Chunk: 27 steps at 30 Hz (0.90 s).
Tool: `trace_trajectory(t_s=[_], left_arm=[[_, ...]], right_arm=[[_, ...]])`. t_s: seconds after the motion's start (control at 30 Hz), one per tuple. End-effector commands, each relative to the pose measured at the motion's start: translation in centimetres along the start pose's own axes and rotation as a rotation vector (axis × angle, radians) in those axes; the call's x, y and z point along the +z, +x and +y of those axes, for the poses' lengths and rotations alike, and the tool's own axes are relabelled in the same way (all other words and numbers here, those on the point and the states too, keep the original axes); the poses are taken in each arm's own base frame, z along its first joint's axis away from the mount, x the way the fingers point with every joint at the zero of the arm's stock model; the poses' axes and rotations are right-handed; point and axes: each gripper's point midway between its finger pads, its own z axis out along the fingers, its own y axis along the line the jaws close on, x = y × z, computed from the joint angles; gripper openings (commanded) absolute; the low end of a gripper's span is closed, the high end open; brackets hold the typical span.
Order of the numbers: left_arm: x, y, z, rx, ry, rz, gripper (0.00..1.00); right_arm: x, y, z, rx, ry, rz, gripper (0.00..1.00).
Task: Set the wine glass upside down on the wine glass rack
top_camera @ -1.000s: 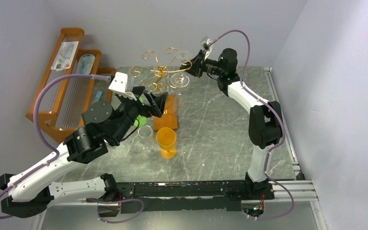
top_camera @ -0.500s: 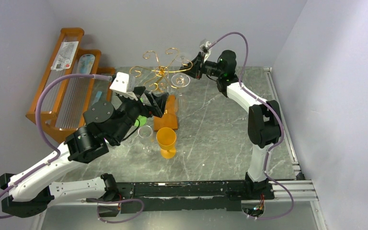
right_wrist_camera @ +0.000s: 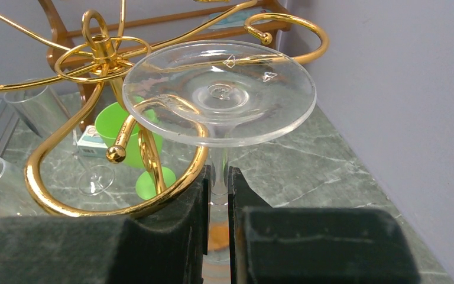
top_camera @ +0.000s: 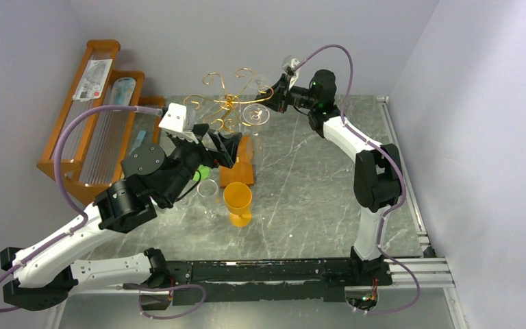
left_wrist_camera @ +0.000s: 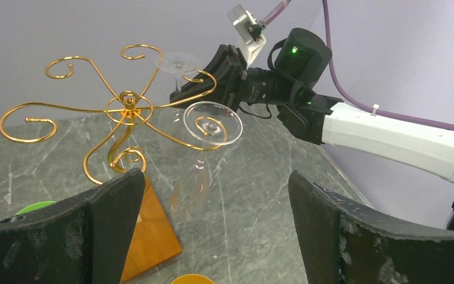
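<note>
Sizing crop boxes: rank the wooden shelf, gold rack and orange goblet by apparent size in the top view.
1. shelf: largest by far.
2. rack: counting its wire arms and base.
3. goblet: clearly smallest.

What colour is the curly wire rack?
The rack is shiny gold; the left wrist view shows it best.

The far edge of the table (top_camera: 315,178) is barred by the curled arms of the wine glass rack (top_camera: 227,103); an orange goblet (top_camera: 238,201) and a clear glass (top_camera: 207,191) are stood mid-table. Room is left along the right edge.
</note>
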Motion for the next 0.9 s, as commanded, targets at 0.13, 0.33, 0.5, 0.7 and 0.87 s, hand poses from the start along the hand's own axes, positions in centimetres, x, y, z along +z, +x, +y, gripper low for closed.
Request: trace_trajectory(t_s=[0.13,0.33,0.5,0.7,0.87], left_arm=[[0.1,0.2,0.3,0.018,-0.021,0.010,0.95],[0.2,0.3,0.2,0.021,-0.016,0.013,0.95],[0.1,0.3,0.2,0.018,-0.017,0.015,0.95],[0.0,0.4,0.4,0.019,-0.020,0.016,0.95],[0.0,0.7,0.4,0.024,-0.022,0.021,0.95]], right_arm=[[0.3,-0.6,2.8,-0.033,-0.075,0.007,0.00],[-0.1,-0.5,4.3,-0.028,-0.140,0.015,0.00],[-0.3,-0.5,4.9,-0.021,-0.169,0.021,0.00],[-0.7,-0.4,5.3,-0.019,-0.151,0.000,0.00],[-1.2,-1.3,5.9,-0.040,-0.121,-0.046,0.00]])
